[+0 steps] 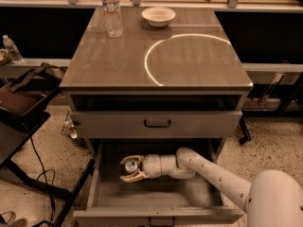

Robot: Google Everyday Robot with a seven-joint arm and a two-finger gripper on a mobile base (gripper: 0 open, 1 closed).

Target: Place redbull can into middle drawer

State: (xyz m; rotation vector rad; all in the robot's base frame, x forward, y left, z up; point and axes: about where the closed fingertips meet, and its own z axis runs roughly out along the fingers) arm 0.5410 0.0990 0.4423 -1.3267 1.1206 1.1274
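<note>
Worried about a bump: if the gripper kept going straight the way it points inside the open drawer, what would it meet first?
The gripper, holding the redbull can, points toward the left side wall of the middle drawer. That wall likely comes first, though depth is unclear.

Dim light, arc glare (pixel 147 65) on tabletop (pixel 104 60); claw (pixel 123 169) grips redbull can (pixel 131 165) in shadowed middle drawer (pixel 156 195).

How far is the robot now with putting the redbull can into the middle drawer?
Done: the middle drawer is pulled open, and the redbull can is already within its tray. In hand: the pincer grips the can in the tray's left part. Left: let go of the can and take the arm out of the drawer.
</note>
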